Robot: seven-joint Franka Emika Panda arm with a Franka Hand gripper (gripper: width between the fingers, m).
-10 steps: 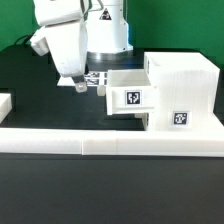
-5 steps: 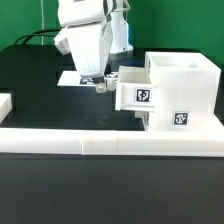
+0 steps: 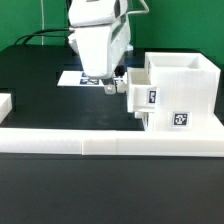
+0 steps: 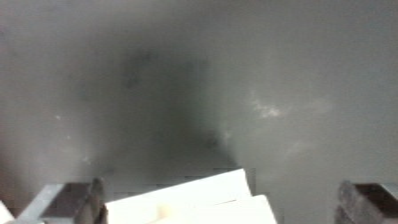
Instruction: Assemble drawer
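The drawer's tall white case [image 3: 185, 85] stands at the exterior view's right, with a square tag on its front. A white open-top tray [image 3: 143, 97] with its own tag sticks partly out of the case toward the exterior view's left. My gripper [image 3: 112, 86] hangs right at the tray's outer end, fingers pointing down. In the wrist view the gripper [image 4: 217, 205] is open, with its dark fingertips [image 4: 63, 203] far apart. A white corner of the tray [image 4: 187, 198] lies between them, touching the left one. A second tray is not seen apart from the case.
The marker board [image 3: 72, 78] lies on the black table behind the gripper, partly hidden by it. A long low white rail [image 3: 100, 140] runs along the front edge. A short white piece [image 3: 5, 102] sits at the exterior view's far left.
The gripper moved toward the exterior view's right, from over the marker board to the tray's end. The tray slid further into the case.
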